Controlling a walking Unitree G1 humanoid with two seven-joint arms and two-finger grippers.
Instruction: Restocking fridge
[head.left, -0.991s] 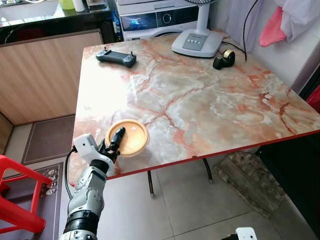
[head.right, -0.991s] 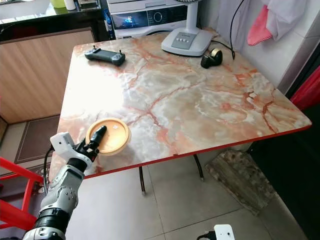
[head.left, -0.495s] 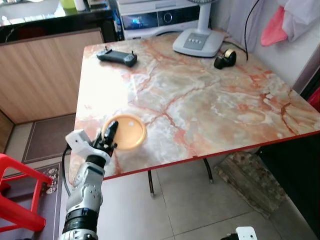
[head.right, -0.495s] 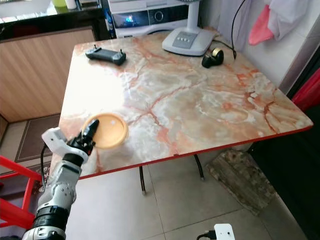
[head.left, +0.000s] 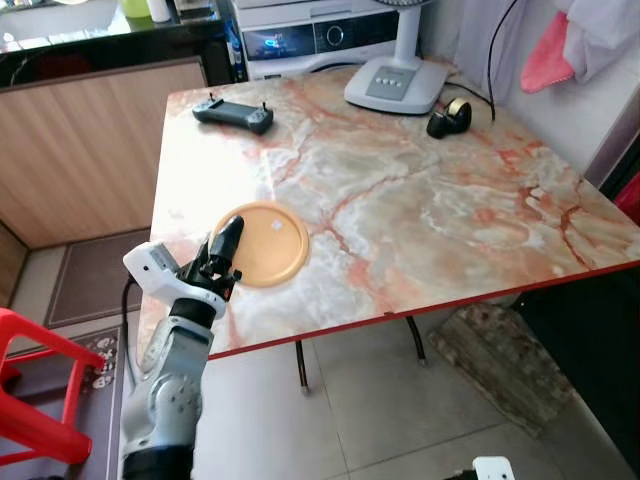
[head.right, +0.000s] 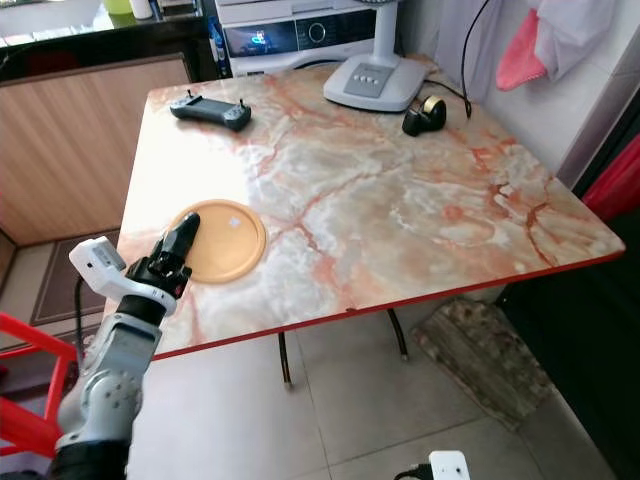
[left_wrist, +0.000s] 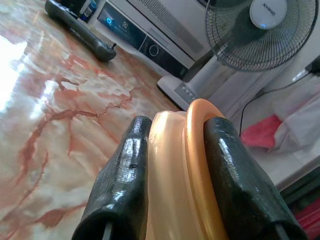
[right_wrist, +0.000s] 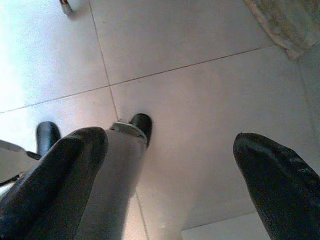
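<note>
Shallow orange-lidded tub sits clamped in the left hand (head.left: 222, 247) (over the marble table (head.left: 420, 200)); right hand (right_wrist: 165, 175) spread.

Left arm (head.left: 170, 375) reaching up and forward from the lower left, silver forearm rising to a white wrist block. Left gripper (head.left: 222, 247) pointing ahead and slightly rightward, its two black fingers (left_wrist: 125, 175) pinching a shallow orange-lidded tub (head.left: 266, 243), one finger on each face. Right gripper (right_wrist: 170, 185) hanging low, pointing down at the floor, fingers spreading wide apart, gripping nothing.
</note>
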